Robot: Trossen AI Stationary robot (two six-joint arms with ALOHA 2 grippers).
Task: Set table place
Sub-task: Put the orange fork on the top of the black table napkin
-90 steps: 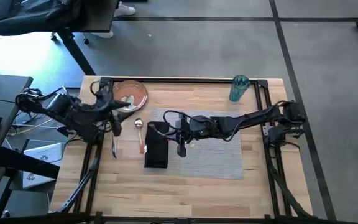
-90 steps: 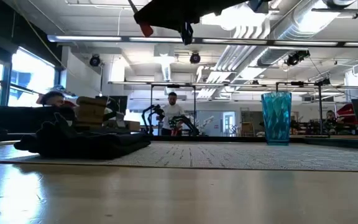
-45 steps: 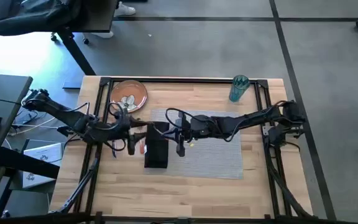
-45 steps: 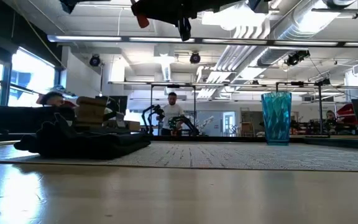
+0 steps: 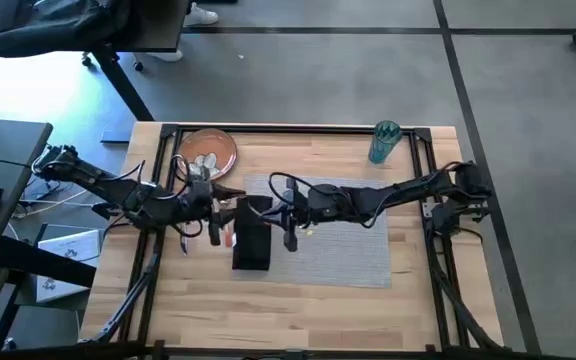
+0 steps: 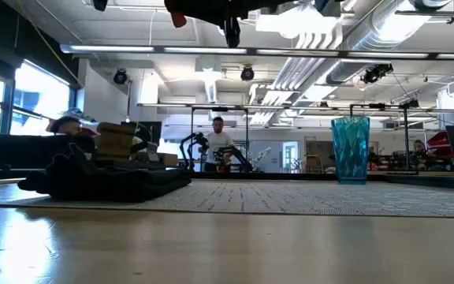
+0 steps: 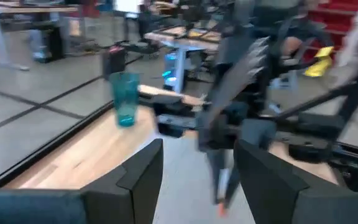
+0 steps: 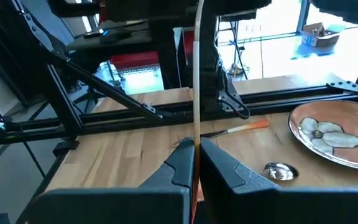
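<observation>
The right pincer [image 5: 288, 238] is gripping an orange-handled utensil [image 8: 197, 74] upright above the grey woven placemat [image 5: 343, 245], beside the black napkin [image 5: 253, 235]. The left pincer [image 5: 211, 212] is hanging wide nearby over the bench [image 5: 298, 300]; the orange-brown plate [image 5: 208, 150] is sitting at a far corner.

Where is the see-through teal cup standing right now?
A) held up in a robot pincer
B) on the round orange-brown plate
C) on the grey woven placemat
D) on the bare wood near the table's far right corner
D: in the high view the teal cup stands alone on the bare wood of the table, beyond the grey placemat and well away from the plate.
</observation>
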